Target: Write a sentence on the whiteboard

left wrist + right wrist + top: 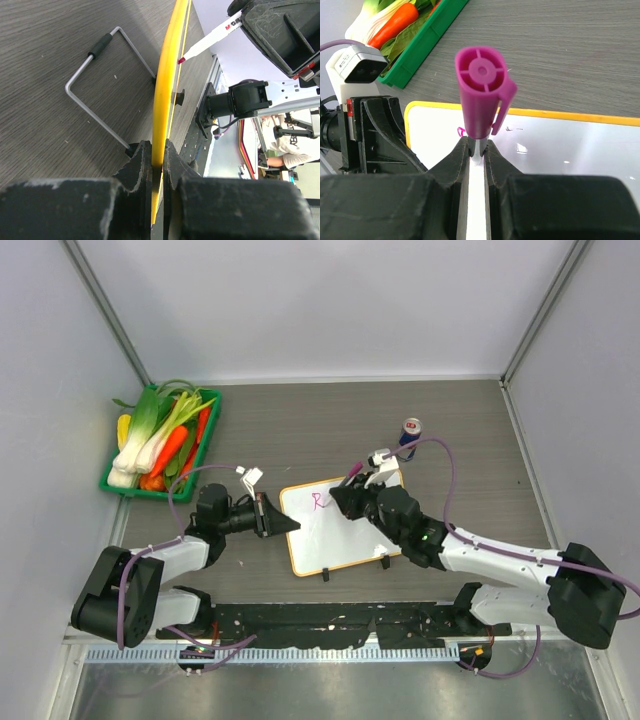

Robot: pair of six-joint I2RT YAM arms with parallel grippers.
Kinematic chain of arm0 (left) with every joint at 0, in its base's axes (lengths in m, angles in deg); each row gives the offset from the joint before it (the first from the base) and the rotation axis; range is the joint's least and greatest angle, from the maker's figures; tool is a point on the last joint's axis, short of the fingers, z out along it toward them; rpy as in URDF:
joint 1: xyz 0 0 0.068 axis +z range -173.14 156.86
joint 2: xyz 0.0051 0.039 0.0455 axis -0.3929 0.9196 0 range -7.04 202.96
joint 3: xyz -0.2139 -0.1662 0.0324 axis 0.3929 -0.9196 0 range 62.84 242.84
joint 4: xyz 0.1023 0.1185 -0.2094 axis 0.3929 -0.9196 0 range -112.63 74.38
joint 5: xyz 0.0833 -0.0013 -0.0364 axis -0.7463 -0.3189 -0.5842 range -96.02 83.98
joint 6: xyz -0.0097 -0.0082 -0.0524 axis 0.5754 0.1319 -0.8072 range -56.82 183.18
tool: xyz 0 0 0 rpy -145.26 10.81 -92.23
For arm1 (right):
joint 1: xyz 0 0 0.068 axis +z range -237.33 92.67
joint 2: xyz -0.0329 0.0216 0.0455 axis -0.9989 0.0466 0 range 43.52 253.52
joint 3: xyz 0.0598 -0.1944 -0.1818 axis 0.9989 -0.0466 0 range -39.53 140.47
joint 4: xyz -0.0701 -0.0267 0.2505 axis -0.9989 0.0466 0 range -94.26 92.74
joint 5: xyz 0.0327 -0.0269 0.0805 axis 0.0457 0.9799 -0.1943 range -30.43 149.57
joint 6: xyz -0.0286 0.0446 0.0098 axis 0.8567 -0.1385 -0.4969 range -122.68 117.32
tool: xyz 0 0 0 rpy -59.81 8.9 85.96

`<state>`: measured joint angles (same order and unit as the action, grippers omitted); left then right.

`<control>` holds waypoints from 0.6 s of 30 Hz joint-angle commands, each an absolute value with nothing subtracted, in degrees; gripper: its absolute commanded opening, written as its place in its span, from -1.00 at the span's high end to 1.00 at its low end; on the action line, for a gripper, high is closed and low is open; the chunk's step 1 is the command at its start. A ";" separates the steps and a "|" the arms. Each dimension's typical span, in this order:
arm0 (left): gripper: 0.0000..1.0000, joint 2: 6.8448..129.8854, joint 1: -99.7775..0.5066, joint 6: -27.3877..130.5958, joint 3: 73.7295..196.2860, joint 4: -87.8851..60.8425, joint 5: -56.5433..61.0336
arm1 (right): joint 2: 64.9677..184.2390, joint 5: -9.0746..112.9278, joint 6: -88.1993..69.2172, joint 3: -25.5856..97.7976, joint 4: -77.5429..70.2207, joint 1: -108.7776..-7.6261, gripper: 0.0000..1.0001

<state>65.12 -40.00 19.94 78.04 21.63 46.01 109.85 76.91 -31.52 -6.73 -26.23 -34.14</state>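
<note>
One letter of the sentence (319, 502), a pink R, on whiteboard (345, 535) mid-bench. Left pincer (288, 521) clamps its left frame; right pincer (477, 150) pinches marker (481, 90), tip just right of the R. Board's long axis runs toward bench's right edge; next strokes likely go there

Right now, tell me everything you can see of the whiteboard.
The whiteboard is a small rectangle with rounded corners, a glossy white face and a thin orange-yellow frame, with two black clip feet on its near long edge. It looks to stand tilted and skewed on the dark wood-grain table. One pink letter stands near its far left corner. The left gripper is shut on its left edge; the right gripper holds a pink marker over its far edge; tip contact cannot be told.
</note>
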 commanded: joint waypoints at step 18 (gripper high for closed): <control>1.00 65.56 -40.01 24.16 78.48 18.12 41.01 | 108.21 82.68 -28.78 -3.84 -28.43 -34.24 0.98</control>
<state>65.10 -40.02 20.14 78.04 21.80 46.08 107.22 80.17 -29.59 -6.45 -25.27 -34.18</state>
